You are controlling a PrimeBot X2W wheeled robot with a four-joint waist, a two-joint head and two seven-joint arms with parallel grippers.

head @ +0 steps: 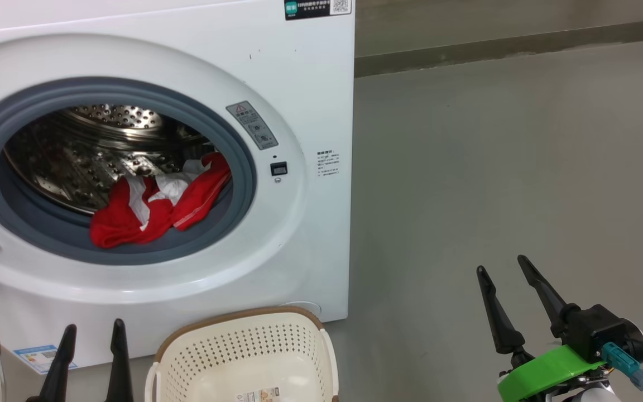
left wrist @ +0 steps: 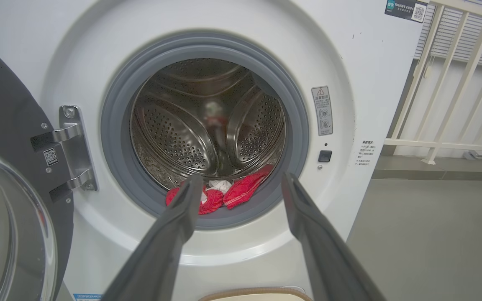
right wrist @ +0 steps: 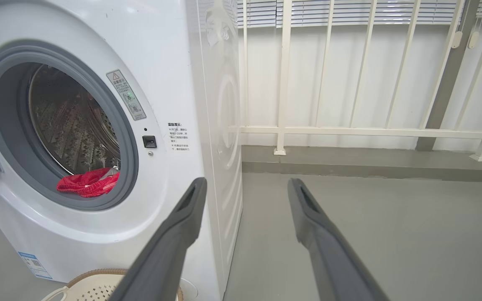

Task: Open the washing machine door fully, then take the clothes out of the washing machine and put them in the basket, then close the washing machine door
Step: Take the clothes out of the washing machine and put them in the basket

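The washing machine (head: 299, 84) carries several labels. A dark strip with a QR code (head: 317, 8) sits at the top right corner of its front, its print too small to read. A grey warning sticker (head: 252, 125) with a red triangle lies on the white ring right of the opening. Below that sticker is a small black square (head: 279, 168), and beside the square a block of fine print (head: 327, 163), unreadable. A blue label (head: 42, 357) is at the front's lower left. A small QR sticker (left wrist: 51, 156) sits by the steel hinge.

The washing machine door (left wrist: 6, 125) stands swung open at the left. The clothes (head: 154, 209), red with white parts, lie at the drum's front lip against the grey rubber ring. The basket (head: 243, 352) stands on the floor (head: 494, 167) just before the machine, below the opening, with a sticker (head: 258, 395) inside.

The floor is smooth grey. A cream railing (right wrist: 349, 131) and slatted blinds (right wrist: 349, 8) stand beyond the machine's right side.

The left claw (head: 94, 325) hangs beside the basket, spread wide and grasping nothing. The right claw (head: 501, 263), well to the right over bare floor, is likewise released.
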